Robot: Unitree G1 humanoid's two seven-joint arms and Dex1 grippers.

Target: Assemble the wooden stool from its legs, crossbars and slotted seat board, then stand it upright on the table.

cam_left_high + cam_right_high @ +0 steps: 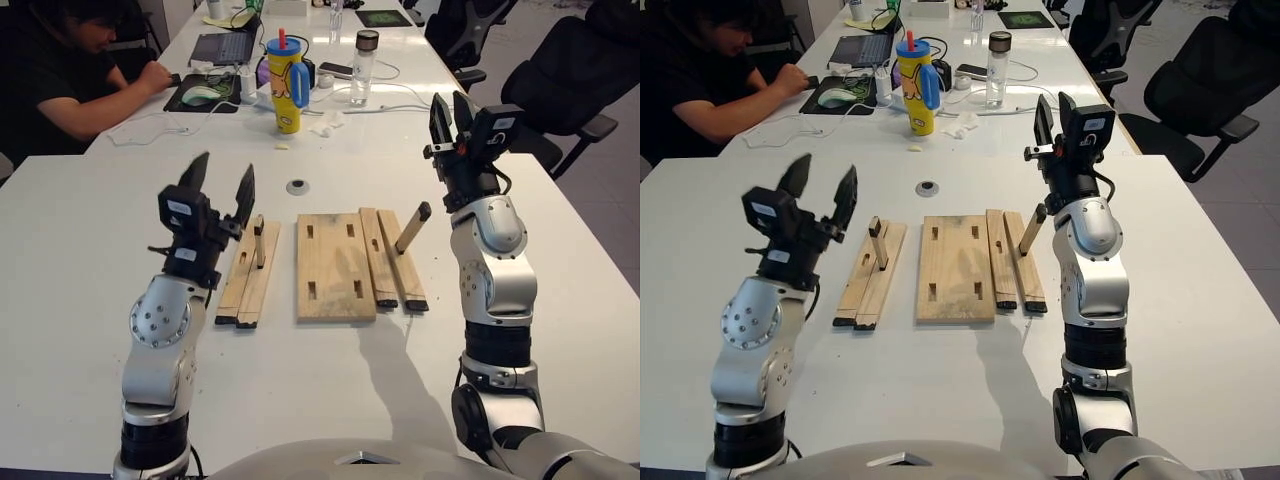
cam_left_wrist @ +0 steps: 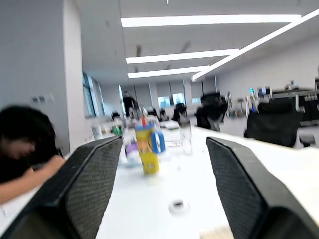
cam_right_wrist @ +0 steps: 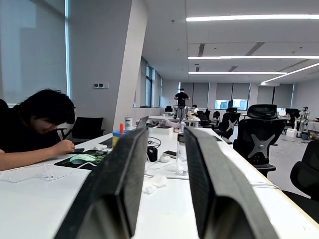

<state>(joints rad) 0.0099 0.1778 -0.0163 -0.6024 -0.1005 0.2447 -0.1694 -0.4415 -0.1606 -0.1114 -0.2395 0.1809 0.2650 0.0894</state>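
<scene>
seat board [image 1: 335, 266]: bare matt wood | table [image 1: 80, 260]: smooth white | cup [image 1: 287, 85]: glossy plastic

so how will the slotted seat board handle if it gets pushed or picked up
Likely stiff: the seat board looks like a solid wooden slab. It lies flat on the smooth white table, so a push would probably slide it rather than tip or roll it. Its low edges, flush with the tabletop, may be hard to pinch.
</scene>
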